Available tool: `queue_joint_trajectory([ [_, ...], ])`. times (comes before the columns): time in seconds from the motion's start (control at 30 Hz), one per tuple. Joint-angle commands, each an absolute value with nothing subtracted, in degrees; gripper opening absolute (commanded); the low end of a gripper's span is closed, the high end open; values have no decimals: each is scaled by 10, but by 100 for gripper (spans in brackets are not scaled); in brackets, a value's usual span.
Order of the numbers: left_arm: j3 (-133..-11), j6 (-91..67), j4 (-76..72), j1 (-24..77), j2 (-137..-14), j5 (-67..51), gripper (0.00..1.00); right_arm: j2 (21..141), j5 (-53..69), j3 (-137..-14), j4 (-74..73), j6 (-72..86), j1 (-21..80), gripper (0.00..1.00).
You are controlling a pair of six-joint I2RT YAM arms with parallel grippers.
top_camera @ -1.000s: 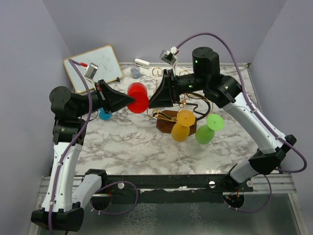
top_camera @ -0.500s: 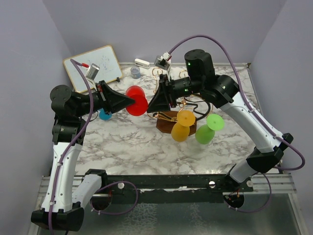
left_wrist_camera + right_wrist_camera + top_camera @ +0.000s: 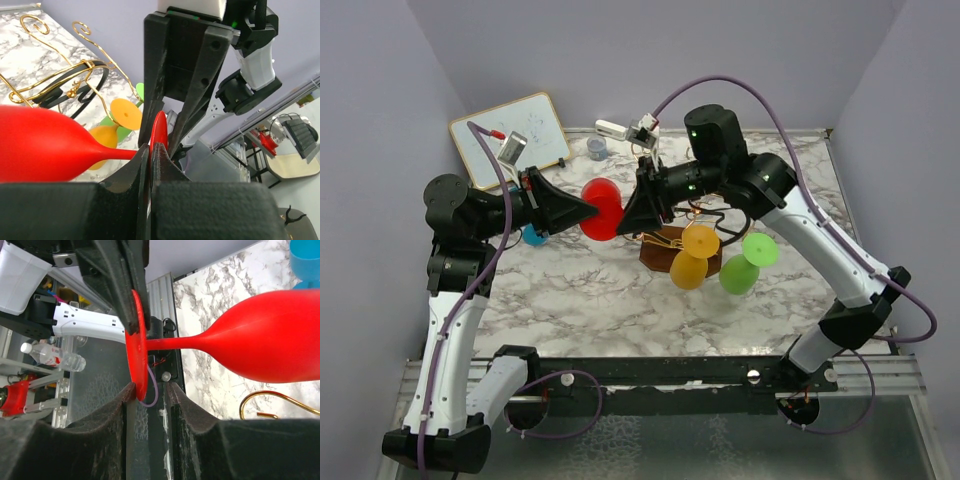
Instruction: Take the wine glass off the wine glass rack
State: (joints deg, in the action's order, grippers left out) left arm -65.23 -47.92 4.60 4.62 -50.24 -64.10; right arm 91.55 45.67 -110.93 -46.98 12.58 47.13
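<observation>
The wine glass (image 3: 604,196) lies between left hand (image 3: 589,208) and right hand (image 3: 625,222), left of the rack (image 3: 663,247).

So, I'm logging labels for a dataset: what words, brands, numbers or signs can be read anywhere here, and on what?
No legible text anywhere in these views.
Whiteboard: faint marks only, too small to read.
Plastic bottle beyond the table: any label is too blurred to read.

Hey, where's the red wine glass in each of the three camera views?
Top external: red wine glass just left of centre, beside the gold rack.
Left wrist: its bowl lower left, its foot at centre.
Right wrist: its bowl at right, its foot centre-left.
Shared landmark: the gold rack's curled wires.
</observation>
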Motion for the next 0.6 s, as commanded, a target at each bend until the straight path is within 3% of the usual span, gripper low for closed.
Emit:
queue_joint_trajectory([
  [0.0,-670,-488,14,51,-490,-662,0,953,459,-1143,-488,115,477,31],
  [0.27,-662,-492,10,51,-488,-661,0,1001,498,-1205,-473,133,482,30],
  [0.3,-660,-493,10,51,-487,-661,0,1009,501,-1212,-474,134,484,28],
  [0.43,-654,-474,33,51,-486,-654,0,1018,496,-1212,-477,125,493,2],
  [0.47,-658,-458,58,51,-487,-645,0,1013,484,-1202,-477,119,495,1],
  [0.57,-673,-415,148,51,-494,-598,24,980,432,-1145,-463,96,496,1],
])
